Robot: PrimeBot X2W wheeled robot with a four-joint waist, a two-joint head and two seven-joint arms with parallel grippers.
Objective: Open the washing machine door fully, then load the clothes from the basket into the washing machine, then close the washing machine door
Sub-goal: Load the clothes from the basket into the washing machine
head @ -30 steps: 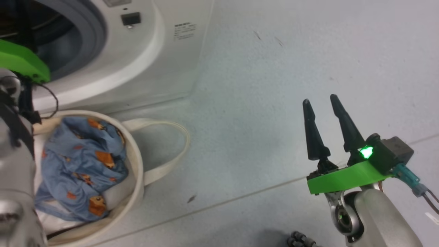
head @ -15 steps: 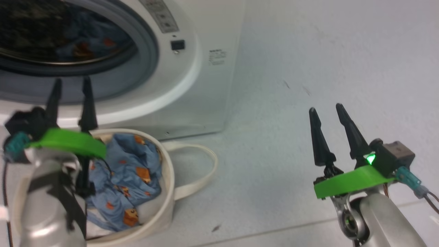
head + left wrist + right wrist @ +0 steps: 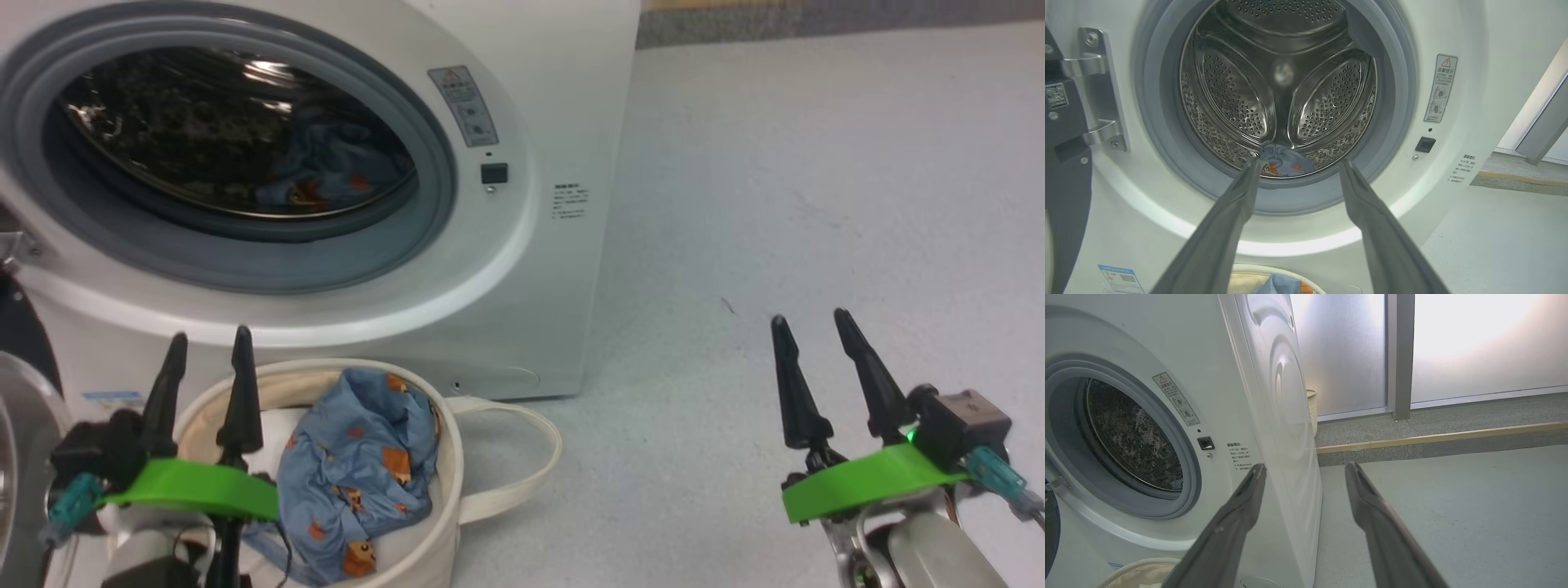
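basket (image 3: 447, 498): right under washing machine (image 3: 531, 269) mouth, short haul for clothes (image 3: 359, 465)
left gripper (image 3: 210, 335): spread, empty, poised by basket
right gripper (image 3: 810, 317): spread, idle aside

The place looks like a test room or lab set up as a laundry corner rather than a lived-in home, though the views are too narrow to be sure. A white washing machine (image 3: 531, 269) stands free on a wide, pale grey speckled floor (image 3: 816, 204), its right side panel open to the room. Far behind it run tall frosted glass panels (image 3: 1486, 343) divided by a grey metal post (image 3: 1399, 355), office-style. A wooden strip (image 3: 1437, 437) edges a raised grey band along the glass. A pale woven bin (image 3: 1312, 412) sits behind the machine, and a cream canvas basket (image 3: 447, 490) stands on the floor at its near front.
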